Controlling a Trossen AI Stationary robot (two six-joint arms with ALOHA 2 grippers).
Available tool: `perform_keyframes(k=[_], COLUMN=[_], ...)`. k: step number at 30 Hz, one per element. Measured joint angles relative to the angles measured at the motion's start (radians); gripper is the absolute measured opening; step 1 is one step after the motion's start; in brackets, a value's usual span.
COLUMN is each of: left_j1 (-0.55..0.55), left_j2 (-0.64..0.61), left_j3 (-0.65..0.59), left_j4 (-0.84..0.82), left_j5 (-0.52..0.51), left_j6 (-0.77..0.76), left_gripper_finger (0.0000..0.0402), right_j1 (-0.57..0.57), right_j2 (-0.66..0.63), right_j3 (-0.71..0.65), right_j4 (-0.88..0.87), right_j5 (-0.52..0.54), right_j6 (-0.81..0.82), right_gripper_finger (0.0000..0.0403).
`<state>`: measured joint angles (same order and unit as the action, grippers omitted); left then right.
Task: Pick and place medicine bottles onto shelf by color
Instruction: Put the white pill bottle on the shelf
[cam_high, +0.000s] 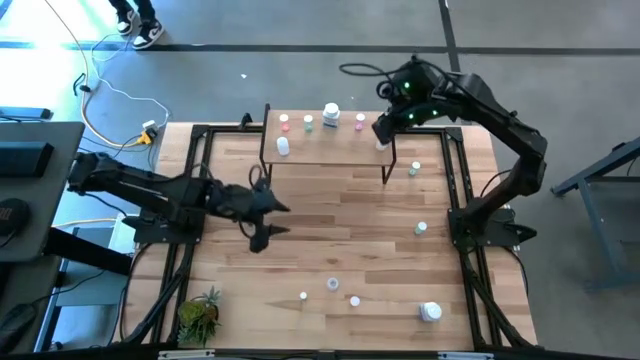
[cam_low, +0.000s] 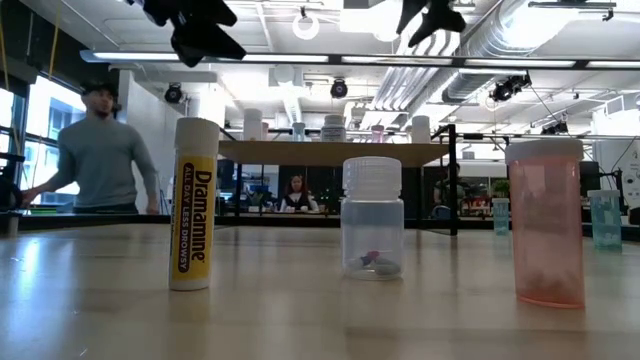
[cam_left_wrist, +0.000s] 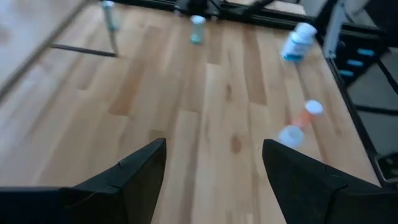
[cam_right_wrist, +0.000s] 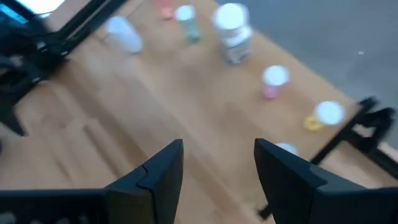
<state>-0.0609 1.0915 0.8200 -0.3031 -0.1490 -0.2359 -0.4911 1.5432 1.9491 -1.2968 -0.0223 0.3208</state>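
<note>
The shelf (cam_high: 330, 152) stands at the table's far side. A few small pink and green medicine bottles with white caps and a larger white one (cam_high: 331, 115) stand on it. My right gripper (cam_right_wrist: 219, 180) hovers open over the shelf's right end (cam_high: 383, 132), with nothing between its fingers. My left gripper (cam_left_wrist: 214, 180) is open and holds nothing, above the table's left middle (cam_high: 275, 222). More bottles stand on the table: green ones (cam_high: 416, 168) (cam_high: 421, 228) at the right, small ones (cam_high: 333, 285) and a large white one (cam_high: 430, 312) near the front edge.
A small potted plant (cam_high: 198, 315) sits at the front left corner. A black frame (cam_high: 195, 190) runs along the table's sides. In the low view a yellow tube (cam_low: 194, 205), a clear bottle (cam_low: 372, 215) and a pink bottle (cam_low: 545, 220) stand close. A person (cam_low: 100, 150) stands behind the table.
</note>
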Motion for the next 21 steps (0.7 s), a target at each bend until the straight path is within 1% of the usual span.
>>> perform_keyframes(k=[6,10,13,18,21], left_j1=[-0.089,-0.144,-0.185,-0.247,-0.276], left_j2=[0.092,0.143,0.177,0.225,0.252], left_j3=[0.000,0.000,0.000,0.000,0.001], left_j4=[0.060,0.116,0.151,0.180,0.214], left_j5=[0.000,-0.001,-0.002,-0.051,-0.057], left_j6=[0.001,-0.020,-0.023,-0.025,-0.033], left_gripper_finger=[0.0257,0.0257,0.0257,0.0257,0.0257], right_j1=[0.109,0.164,0.194,0.232,0.246], right_j2=[-0.002,-0.002,-0.002,-0.001,-0.001], right_j3=[0.000,0.000,0.000,0.000,0.000], right_j4=[0.000,-0.001,-0.003,-0.005,-0.005], right_j5=[0.001,0.033,0.045,0.046,0.046], right_j6=[0.065,0.094,0.109,0.126,0.128], right_gripper_finger=[0.0188,0.0188,0.0188,0.0188,0.0188])
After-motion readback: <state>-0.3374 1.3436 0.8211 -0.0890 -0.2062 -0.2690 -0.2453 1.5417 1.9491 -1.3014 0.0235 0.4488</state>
